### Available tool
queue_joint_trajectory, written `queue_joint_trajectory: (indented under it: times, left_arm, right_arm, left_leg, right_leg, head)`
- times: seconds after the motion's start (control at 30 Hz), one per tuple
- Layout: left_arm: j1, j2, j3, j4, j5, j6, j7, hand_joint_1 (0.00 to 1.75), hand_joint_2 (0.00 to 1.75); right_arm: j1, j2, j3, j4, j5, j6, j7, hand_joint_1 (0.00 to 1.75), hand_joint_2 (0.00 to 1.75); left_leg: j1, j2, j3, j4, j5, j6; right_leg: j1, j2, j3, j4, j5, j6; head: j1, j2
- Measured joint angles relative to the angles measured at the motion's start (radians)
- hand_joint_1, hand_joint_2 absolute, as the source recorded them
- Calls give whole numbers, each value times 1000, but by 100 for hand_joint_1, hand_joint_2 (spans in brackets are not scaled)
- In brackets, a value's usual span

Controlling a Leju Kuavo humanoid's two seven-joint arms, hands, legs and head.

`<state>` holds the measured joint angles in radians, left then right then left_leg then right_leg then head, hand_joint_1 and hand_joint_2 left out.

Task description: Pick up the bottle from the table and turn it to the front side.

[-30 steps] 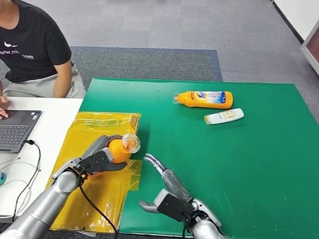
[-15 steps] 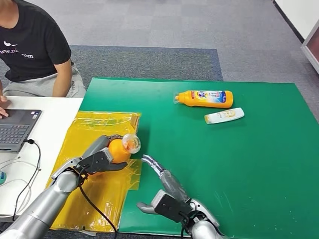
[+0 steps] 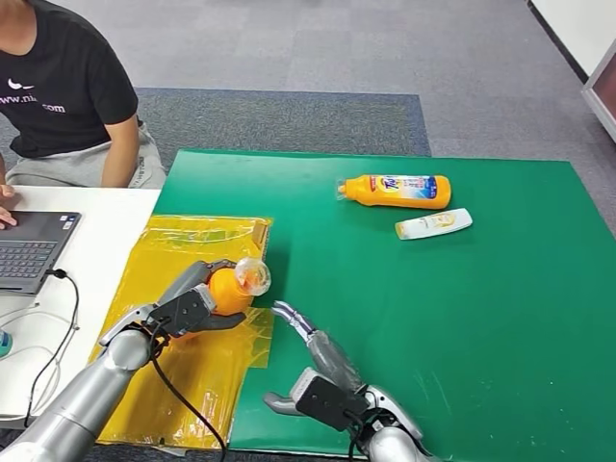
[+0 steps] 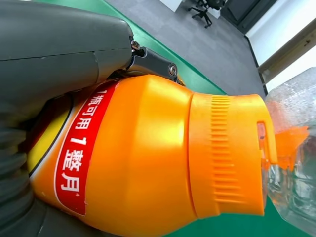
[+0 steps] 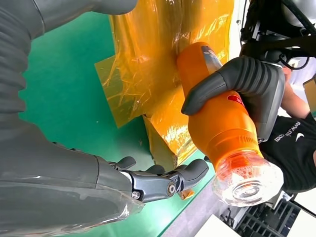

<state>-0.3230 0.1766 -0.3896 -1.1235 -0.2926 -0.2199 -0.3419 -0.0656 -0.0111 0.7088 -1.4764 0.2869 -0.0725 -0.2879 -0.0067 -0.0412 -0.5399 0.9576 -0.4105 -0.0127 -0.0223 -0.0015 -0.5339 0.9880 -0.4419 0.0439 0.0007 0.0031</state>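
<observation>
My left hand (image 3: 185, 310) grips an orange bottle (image 3: 231, 289) with a clear cap (image 3: 253, 276), held above the yellow plastic sheet (image 3: 182, 250). The left wrist view shows the bottle (image 4: 149, 158) close up, with a red label and ribbed orange collar. In the right wrist view the same bottle (image 5: 219, 123) sits under the left hand's thumb (image 5: 238, 79). My right hand (image 3: 320, 375) hovers open over the green mat (image 3: 472, 318), just right of the bottle, its fingers (image 5: 164, 180) stretched toward it without touching.
A second orange bottle (image 3: 396, 191) and a white tube (image 3: 433, 224) lie on the far part of the mat. A person in a black shirt (image 3: 58, 87) sits at the white table with a laptop (image 3: 33, 248) and cables (image 3: 51, 327) at left.
My right hand has drawn slightly back toward me and a little left. The left hand and bottle have stayed put.
</observation>
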Motion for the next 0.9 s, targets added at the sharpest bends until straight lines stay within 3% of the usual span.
queue_joint_trajectory:
  times: [0.3,0.33,0.47,0.57,0.9]
  left_arm:
    - [-11,0,3,19,28,-35,-24,138,175]
    - [-12,0,4,22,33,-37,-26,130,175]
    - [-14,2,5,28,45,-47,-35,67,175]
    - [-14,4,5,31,51,-54,-40,38,175]
    - [14,0,1,62,63,-69,-45,6,175]
  right_arm:
    - [-3,0,2,3,-3,2,7,0,175]
    - [-3,0,3,3,-4,3,9,0,175]
    - [-3,0,5,5,-10,6,14,0,175]
    - [-3,0,5,7,-14,6,17,0,175]
    - [-3,0,6,15,-14,7,20,0,175]
  left_leg:
    - [-1,-2,0,0,2,2]
    - [-1,-2,0,0,3,3]
    - [-2,-5,0,0,3,3]
    - [-2,-5,0,0,2,3]
    - [-2,1,-1,0,6,-2]
  right_leg:
    - [0,-2,1,0,1,0]
    - [-1,-2,1,0,0,0]
    - [-2,-3,2,0,0,1]
    - [-2,-3,2,0,0,1]
    - [-2,6,1,1,7,3]
  head:
    - [0,0]
    - [0,0]
    - [0,0]
    - [0,0]
    - [0,0]
